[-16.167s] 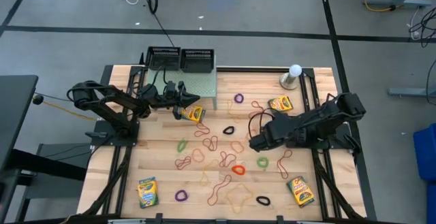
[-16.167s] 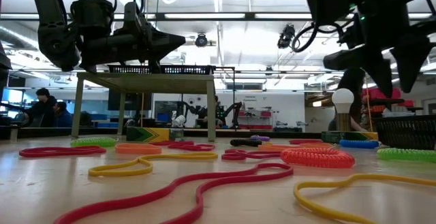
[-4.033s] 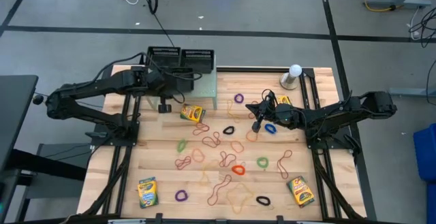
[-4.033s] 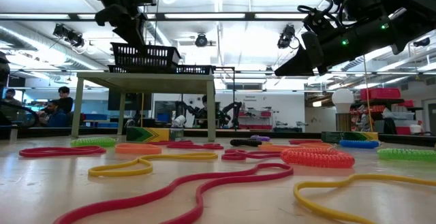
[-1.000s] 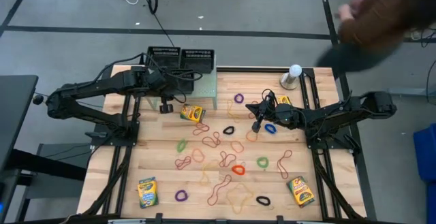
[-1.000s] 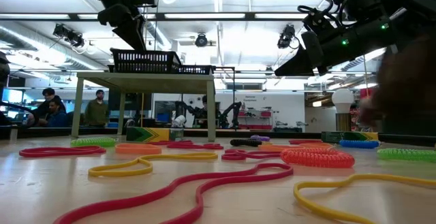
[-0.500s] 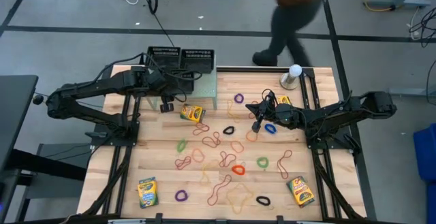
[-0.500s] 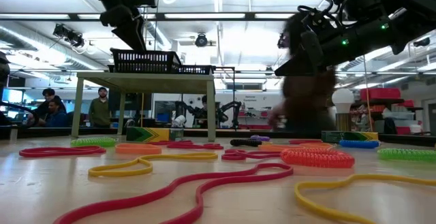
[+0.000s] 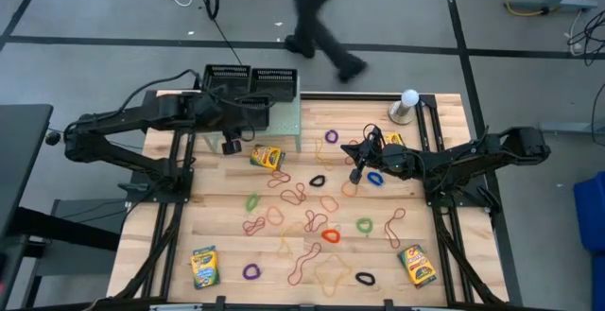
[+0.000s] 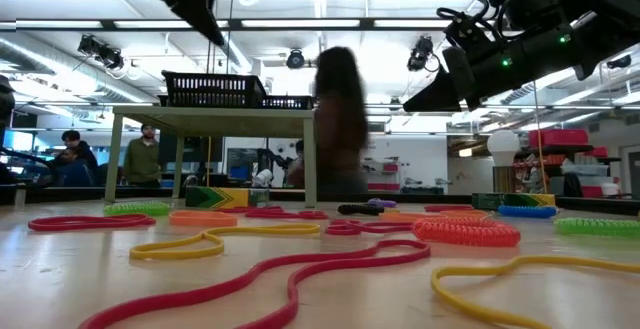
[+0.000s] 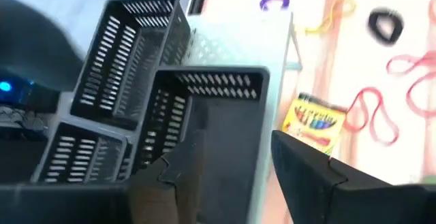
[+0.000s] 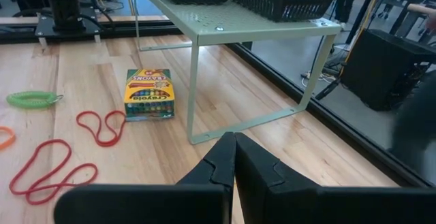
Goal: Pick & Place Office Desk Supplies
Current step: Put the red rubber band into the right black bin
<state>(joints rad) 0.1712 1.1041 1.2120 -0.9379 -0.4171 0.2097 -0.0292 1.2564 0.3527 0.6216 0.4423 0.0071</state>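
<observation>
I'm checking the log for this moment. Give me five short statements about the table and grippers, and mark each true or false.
1. Two black mesh trays sit on the green shelf. True.
2. The right gripper is wide open. False: its fingers are shut together, holding nothing.
3. Four crayon boxes lie on the table, one just in front of the shelf. True.
4. The left gripper grips a crayon box. False: it is open and empty over the trays.
5. The white ball-topped stand lies tipped over mid-table. False: it stands at the far right corner.

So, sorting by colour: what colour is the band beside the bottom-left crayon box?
Purple band, clearest in the high view.
</observation>
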